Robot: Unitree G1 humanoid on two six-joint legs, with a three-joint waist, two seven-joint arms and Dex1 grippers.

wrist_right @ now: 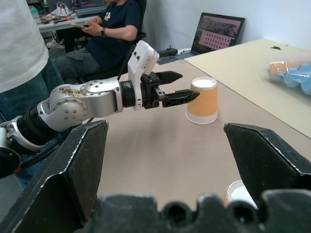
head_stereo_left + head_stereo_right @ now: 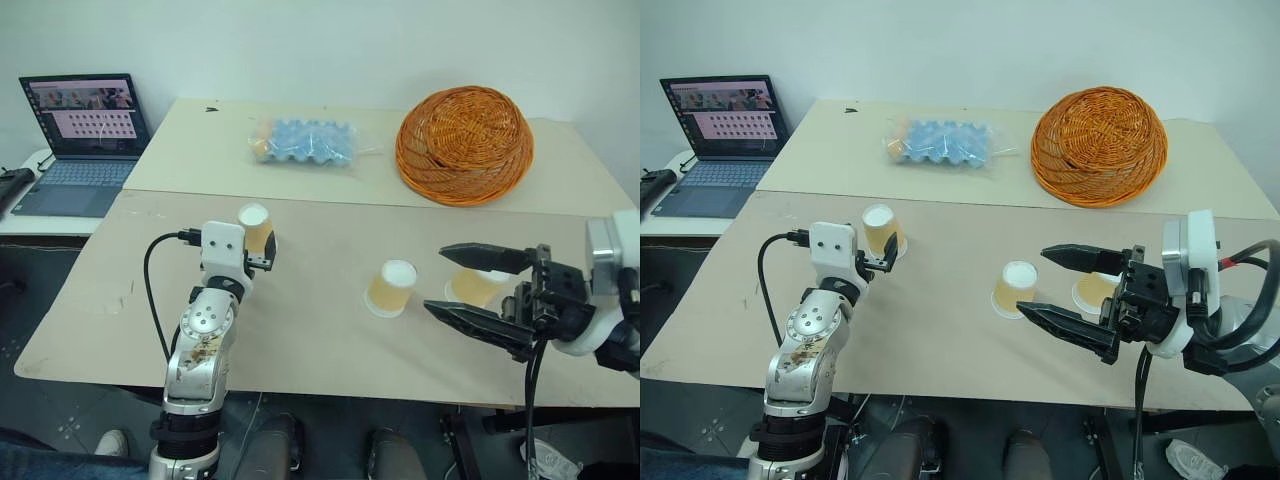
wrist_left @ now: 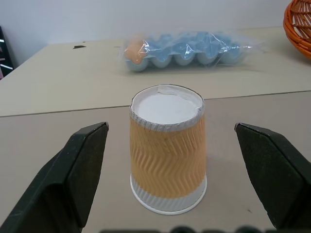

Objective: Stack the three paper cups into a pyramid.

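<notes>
paper cups point(image 3: 167, 158): matt tan-orange paper, embossed zigzag ridges, white base, slightly ragged edge. table point(image 2: 300, 330): matt beige board, few scuffs. basket point(image 2: 464, 145): rough woven orange wicker. egg tray point(image 3: 189, 51): blue, wrapped in glossy crinkly plastic film. gripper fingers point(image 3: 73, 179): matt black plastic.

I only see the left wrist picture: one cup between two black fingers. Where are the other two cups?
Observer: Off to the robot's right: the middle cup, and the right cup beyond it.
Operator: Is the other gripper holding one?
Observer: No. The right gripper is open, with the right cup near its fingers, not clamped.
Operator: What's on the far left?
Observer: A laptop, open, with its screen on.
</notes>
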